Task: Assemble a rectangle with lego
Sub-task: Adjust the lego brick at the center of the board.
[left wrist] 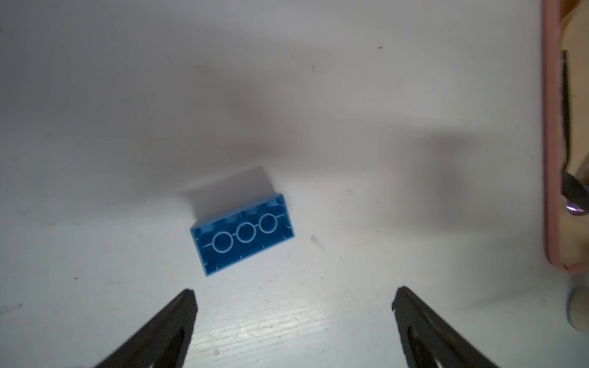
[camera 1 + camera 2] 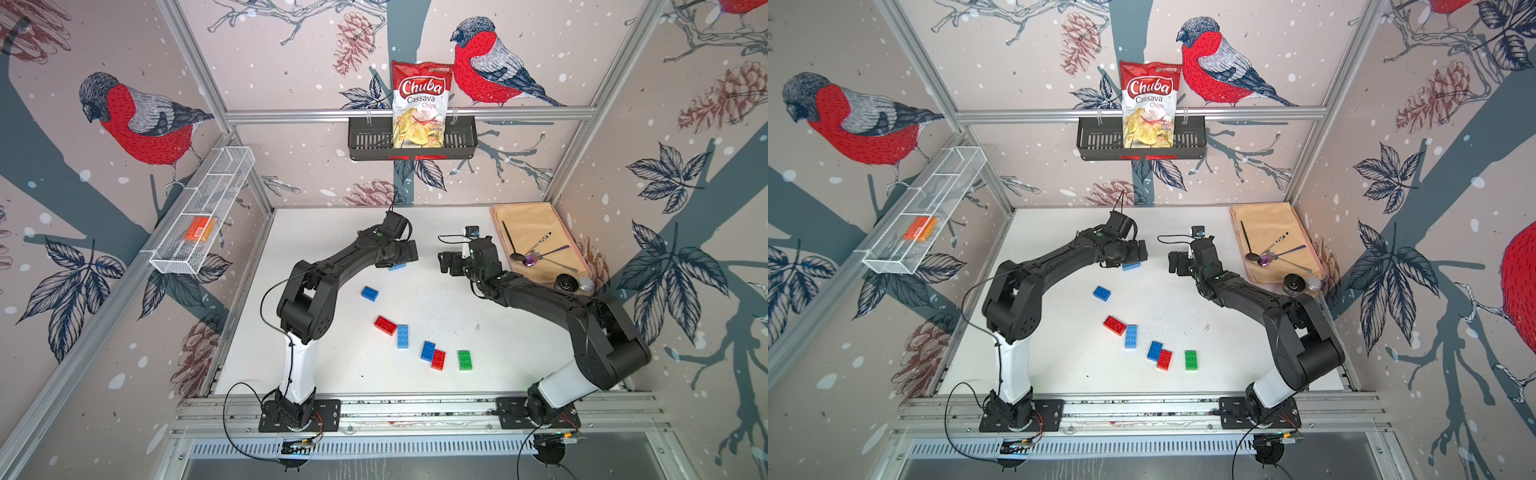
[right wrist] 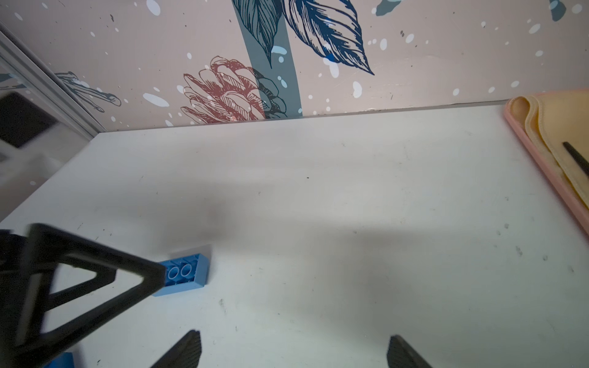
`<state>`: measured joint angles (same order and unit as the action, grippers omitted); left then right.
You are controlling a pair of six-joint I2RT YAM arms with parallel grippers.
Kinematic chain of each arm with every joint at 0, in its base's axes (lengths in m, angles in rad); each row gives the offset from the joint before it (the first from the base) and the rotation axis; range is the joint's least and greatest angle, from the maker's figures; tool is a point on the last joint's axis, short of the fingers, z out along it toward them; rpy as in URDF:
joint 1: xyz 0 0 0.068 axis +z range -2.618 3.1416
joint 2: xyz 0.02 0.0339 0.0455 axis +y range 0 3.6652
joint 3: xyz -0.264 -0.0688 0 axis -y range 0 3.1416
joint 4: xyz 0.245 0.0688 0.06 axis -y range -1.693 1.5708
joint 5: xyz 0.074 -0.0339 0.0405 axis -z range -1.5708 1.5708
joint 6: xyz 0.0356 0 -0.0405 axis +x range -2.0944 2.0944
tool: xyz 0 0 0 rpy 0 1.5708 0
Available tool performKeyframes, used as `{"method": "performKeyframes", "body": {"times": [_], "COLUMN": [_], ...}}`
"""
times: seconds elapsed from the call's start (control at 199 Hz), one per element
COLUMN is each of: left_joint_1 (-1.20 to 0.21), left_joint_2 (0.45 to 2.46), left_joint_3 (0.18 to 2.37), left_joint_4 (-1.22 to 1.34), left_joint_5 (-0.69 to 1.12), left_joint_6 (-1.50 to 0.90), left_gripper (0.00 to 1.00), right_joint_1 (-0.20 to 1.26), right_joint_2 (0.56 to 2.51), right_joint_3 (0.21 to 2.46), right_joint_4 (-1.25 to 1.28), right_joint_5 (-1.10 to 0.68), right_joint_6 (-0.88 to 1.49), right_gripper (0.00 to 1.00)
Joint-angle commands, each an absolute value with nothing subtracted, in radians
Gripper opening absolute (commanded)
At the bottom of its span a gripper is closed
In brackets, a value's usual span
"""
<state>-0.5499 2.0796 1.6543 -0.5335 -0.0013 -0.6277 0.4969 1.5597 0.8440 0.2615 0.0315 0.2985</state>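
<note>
Over the white table (image 2: 519,353) hang the left gripper (image 1: 293,299) and right gripper (image 3: 294,342), both spread wide and empty. On it lie four blue bricks (image 2: 369,293), two red bricks (image 2: 385,325) and one green brick (image 2: 465,360). Wrist views show the far blue brick (image 1: 242,234) upside down; top views half hide it under the left gripper.

We see the left gripper (image 2: 406,254) hanging over a light blue studded plastic brick (image 2: 397,267), half hidden beneath it on the white tabletop (image 2: 519,332). The right gripper (image 2: 446,263) faces it from nearby. Nearer the arm bases lie a darker blue brick (image 2: 369,293), a red brick (image 2: 385,325) touching a second light blue brick (image 2: 402,336), a mid-blue brick (image 2: 428,350) against a second red brick (image 2: 438,360), and a green brick (image 2: 465,360) just beside.
</note>
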Motion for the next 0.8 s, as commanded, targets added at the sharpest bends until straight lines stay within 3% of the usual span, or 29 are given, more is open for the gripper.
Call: {"method": "performKeyframes", "body": {"times": [0.0,0.327,0.794], "left_joint_1": [-0.556,-0.566,-0.57], "left_joint_2": [2.15,2.266,2.337], "left_joint_3": [1.731,1.823,1.925], "left_joint_4": [-0.683,-0.733,-0.752], "left_joint_5": [-0.119,-0.187,-0.2], "left_joint_6": [-0.637,-0.618,-0.613], "left_gripper": [0.94,0.92,0.77], "right_joint_1": [0.491,0.485,0.486], "right_joint_2": [1.533,1.53,1.537], "right_joint_3": [0.829,0.818,0.817], "right_joint_4": [0.298,0.326,0.336], "right_joint_5": [-0.01,-0.071,-0.109], "right_joint_6": [0.32,0.334,0.338], "right_gripper": [0.95,0.95,0.94]}}
